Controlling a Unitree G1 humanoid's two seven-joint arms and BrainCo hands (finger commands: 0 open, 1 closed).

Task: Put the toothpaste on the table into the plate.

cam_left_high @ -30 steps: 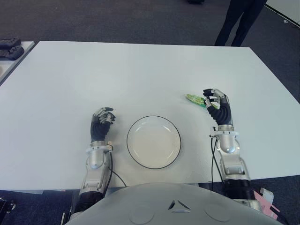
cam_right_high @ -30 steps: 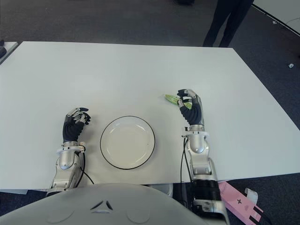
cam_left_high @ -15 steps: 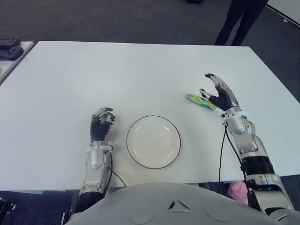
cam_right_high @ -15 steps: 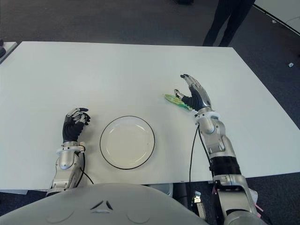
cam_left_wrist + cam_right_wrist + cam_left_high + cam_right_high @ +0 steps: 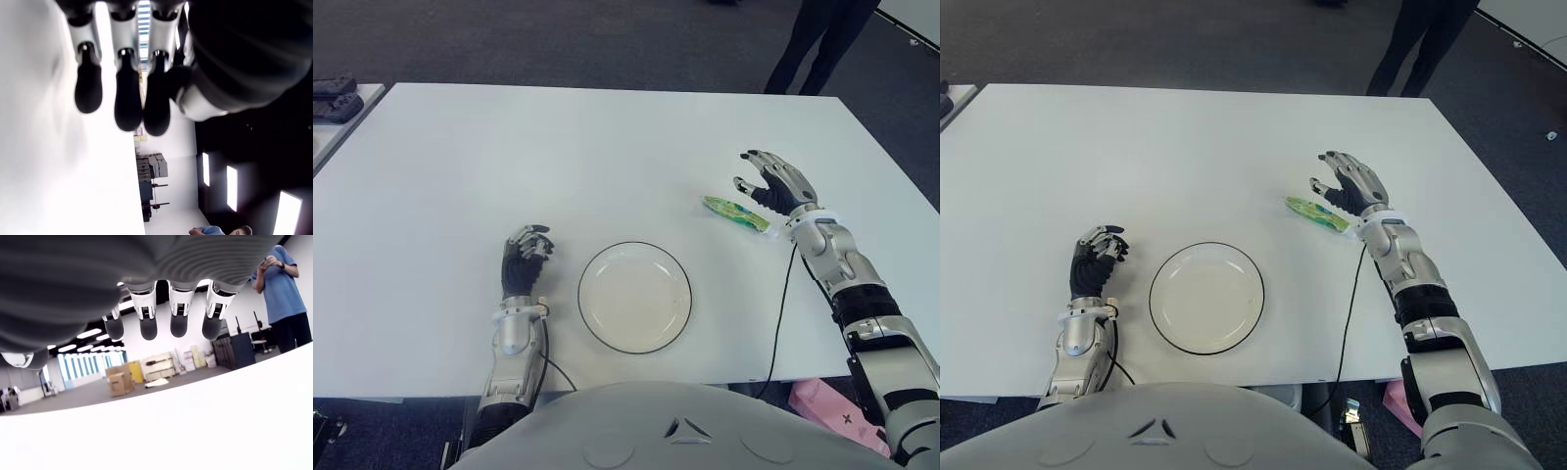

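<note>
The right hand (image 5: 773,186) has uncurled: a second ago it was bunched at the toothpaste (image 5: 735,211), now its fingers spread wide, holding nothing. The tube lies on the table (image 5: 607,147) toward the right edge, well apart from the plate (image 5: 634,297) (near edge). So no grasp yet. The left hand (image 5: 525,257), left of the plate, is curled and empty.

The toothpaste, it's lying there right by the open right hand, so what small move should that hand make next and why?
Probably lower the right hand and close its fingers around the toothpaste. The fingers are spread and hold nothing, the tube lies flat on the table just beside that hand, and the plate is empty. The left hand is curled left of the plate, far from the tube.
</note>
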